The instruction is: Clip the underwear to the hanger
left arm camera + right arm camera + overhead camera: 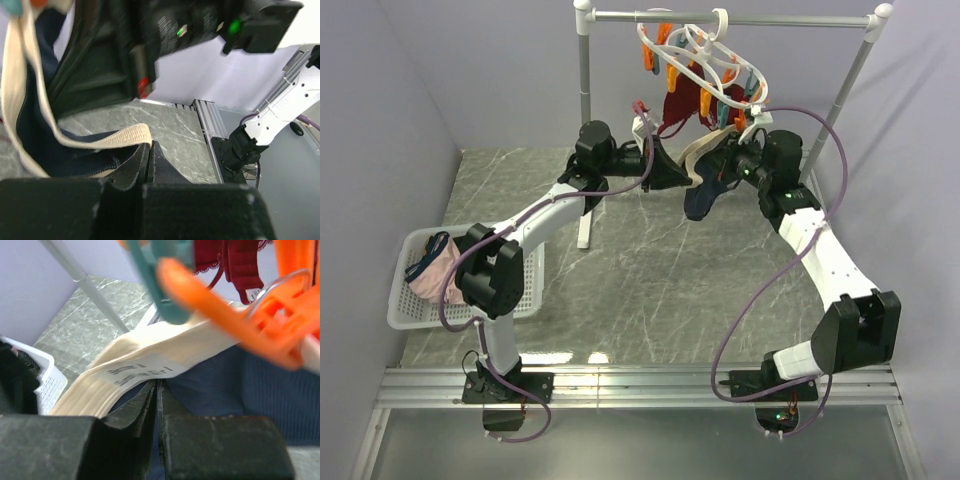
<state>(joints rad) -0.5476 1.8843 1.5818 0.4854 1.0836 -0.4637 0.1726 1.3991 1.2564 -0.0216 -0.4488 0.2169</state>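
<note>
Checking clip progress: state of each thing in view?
left gripper: shut on underwear
right gripper: shut on underwear
underwear: held aloft just under the clips; whether clipped, unclear
hanger: hooked on rail, maroon garment hanging from it
basket: on table, pink garment inside

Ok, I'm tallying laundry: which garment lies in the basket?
The pink garment, in the white basket. The maroon garment hangs from the hanger; the navy underwear is held up near it.

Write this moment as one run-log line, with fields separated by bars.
left gripper: shut on underwear | right gripper: shut on underwear, near orange clip of hanger | clipped: cannot tell
</note>
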